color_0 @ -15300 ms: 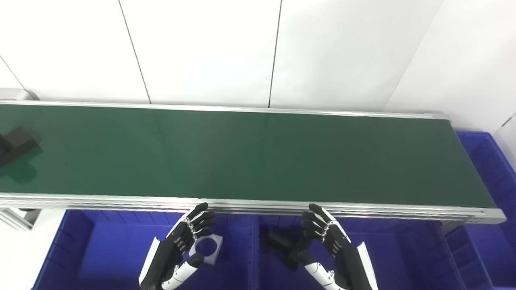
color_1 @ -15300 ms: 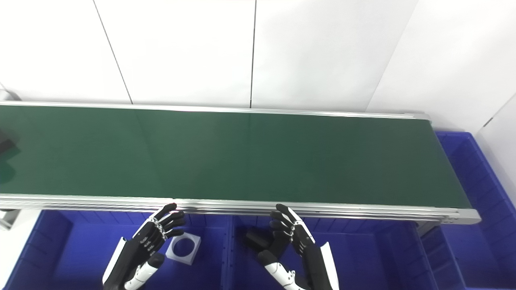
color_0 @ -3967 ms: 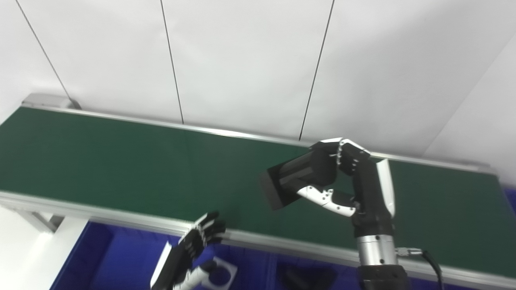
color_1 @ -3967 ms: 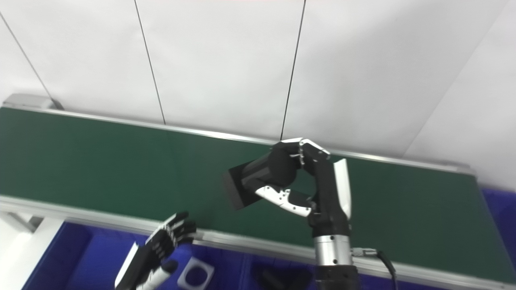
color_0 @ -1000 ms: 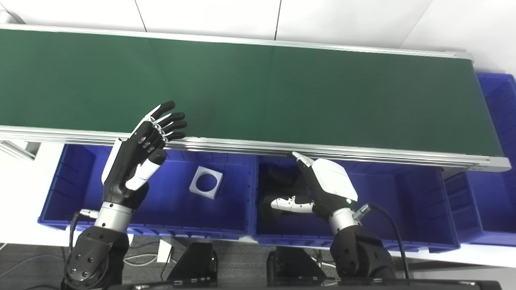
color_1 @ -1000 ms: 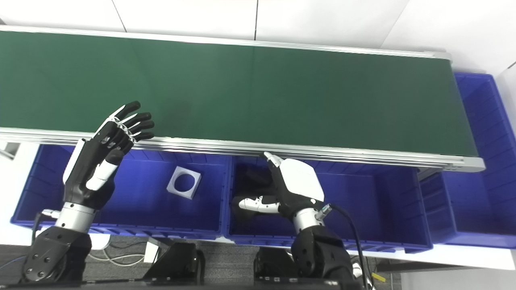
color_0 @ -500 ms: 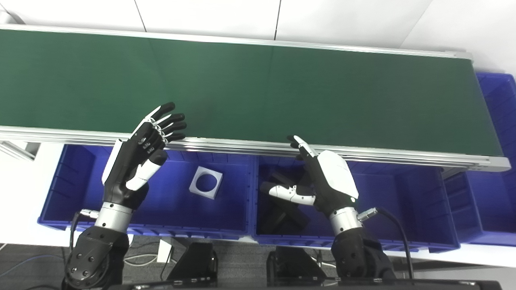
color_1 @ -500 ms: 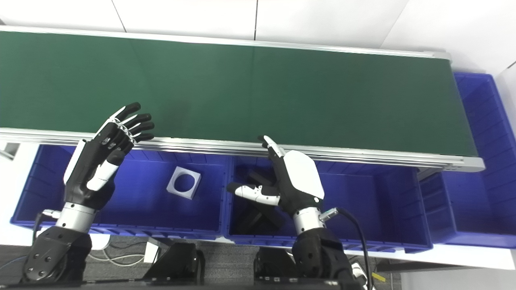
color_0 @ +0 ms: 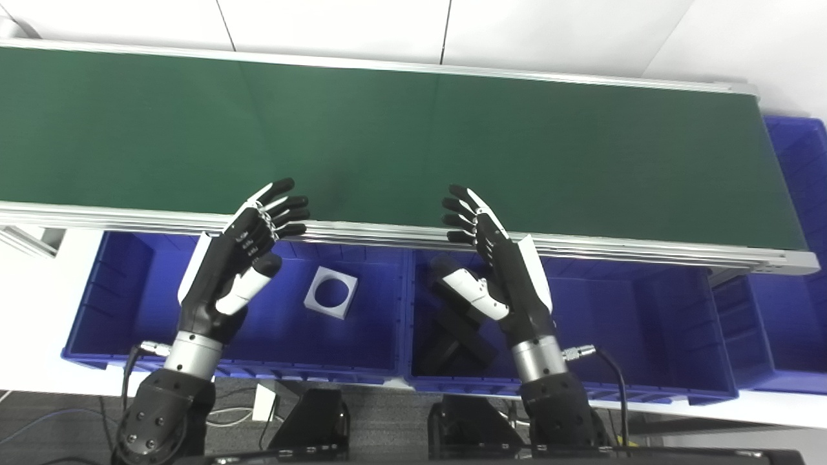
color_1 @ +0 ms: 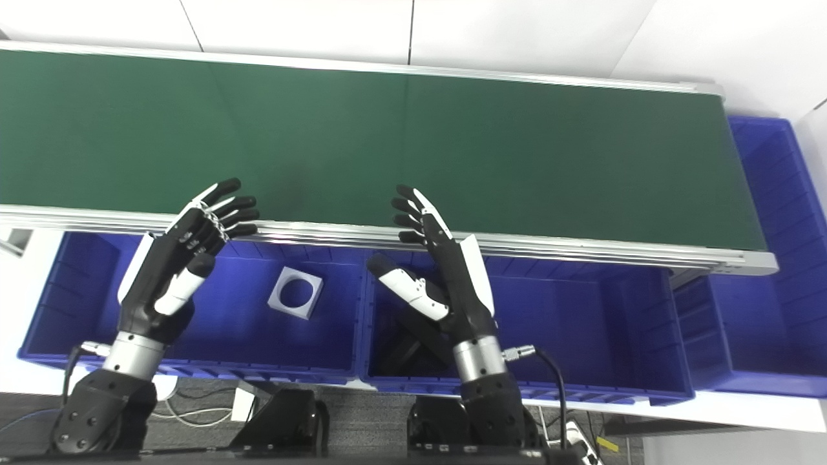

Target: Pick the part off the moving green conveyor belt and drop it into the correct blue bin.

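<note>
The green conveyor belt (color_0: 413, 135) runs across the picture and carries no part. Black block-shaped parts (color_0: 460, 334) lie crossed on the floor of the middle blue bin (color_0: 620, 323). My right hand (color_0: 501, 271) is raised above that bin's back left corner, open, fingers spread up over the belt's near rail, holding nothing. My left hand (color_0: 242, 255) is open too, held over the left blue bin (color_0: 123, 290) with its fingertips at the rail.
A grey square part with a round hole (color_0: 331, 292) lies in the left bin. Another blue bin (color_0: 791, 336) sits past the belt's right end. The aluminium rail (color_0: 646, 245) borders the belt in front. White wall panels stand behind.
My right hand has come up out of the middle bin and opened, leaving the black part lying there. My left hand has shifted slightly right and down.
</note>
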`<state>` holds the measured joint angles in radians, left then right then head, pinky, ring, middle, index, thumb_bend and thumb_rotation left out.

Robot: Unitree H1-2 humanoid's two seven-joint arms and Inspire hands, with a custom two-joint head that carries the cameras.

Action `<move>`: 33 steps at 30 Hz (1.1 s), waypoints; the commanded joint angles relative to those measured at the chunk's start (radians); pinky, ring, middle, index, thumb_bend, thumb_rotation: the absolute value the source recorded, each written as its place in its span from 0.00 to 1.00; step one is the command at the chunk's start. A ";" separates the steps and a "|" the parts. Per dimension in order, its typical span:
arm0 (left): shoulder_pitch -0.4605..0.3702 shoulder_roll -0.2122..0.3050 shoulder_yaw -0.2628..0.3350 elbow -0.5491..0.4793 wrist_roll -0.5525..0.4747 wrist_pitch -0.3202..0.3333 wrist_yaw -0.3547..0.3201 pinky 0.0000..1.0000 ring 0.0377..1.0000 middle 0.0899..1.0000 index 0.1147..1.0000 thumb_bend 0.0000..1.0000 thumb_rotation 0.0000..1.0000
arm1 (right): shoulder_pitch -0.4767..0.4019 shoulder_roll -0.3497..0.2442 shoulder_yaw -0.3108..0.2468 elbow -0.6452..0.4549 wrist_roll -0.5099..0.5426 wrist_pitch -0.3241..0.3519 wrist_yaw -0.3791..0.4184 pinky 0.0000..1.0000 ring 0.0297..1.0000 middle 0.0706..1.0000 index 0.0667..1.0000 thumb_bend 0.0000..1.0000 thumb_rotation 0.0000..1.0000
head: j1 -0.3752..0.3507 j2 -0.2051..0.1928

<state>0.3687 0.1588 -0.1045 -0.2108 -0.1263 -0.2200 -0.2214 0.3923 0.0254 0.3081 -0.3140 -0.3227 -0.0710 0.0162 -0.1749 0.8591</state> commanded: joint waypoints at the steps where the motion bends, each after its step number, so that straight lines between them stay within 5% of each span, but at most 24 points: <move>1: 0.000 0.005 -0.012 -0.006 0.010 -0.053 -0.018 0.75 0.78 0.79 0.85 0.85 0.72 | 0.010 0.002 -0.004 -0.028 0.020 -0.081 -0.022 0.74 0.81 0.84 0.90 0.68 0.81 | 0.006 -0.008; 12: -0.001 0.009 -0.048 0.036 -0.004 -0.098 -0.054 0.76 0.79 0.81 0.86 0.81 0.68 | 0.051 -0.006 -0.014 -0.010 0.018 -0.173 -0.058 0.74 0.81 0.83 0.87 0.62 0.78 | -0.003 -0.058; 23: 0.001 -0.002 -0.070 0.095 0.015 -0.136 -0.062 0.77 0.80 0.82 0.87 0.84 0.67 | 0.043 -0.023 -0.020 0.036 0.000 -0.181 -0.062 0.73 0.79 0.81 0.85 0.59 0.74 | 0.009 -0.103; 33: -0.028 0.017 -0.069 0.219 0.003 -0.230 -0.079 0.80 0.82 0.82 0.87 0.83 0.67 | 0.025 -0.012 -0.007 0.124 -0.026 -0.226 -0.089 0.72 0.78 0.81 0.83 0.57 0.69 | -0.105 -0.219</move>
<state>0.3538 0.1651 -0.1775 0.0218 -0.1184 -0.4041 -0.2852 0.4249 -0.0024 0.2935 -0.1773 -0.3464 -0.2314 -0.0531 -0.2805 0.6399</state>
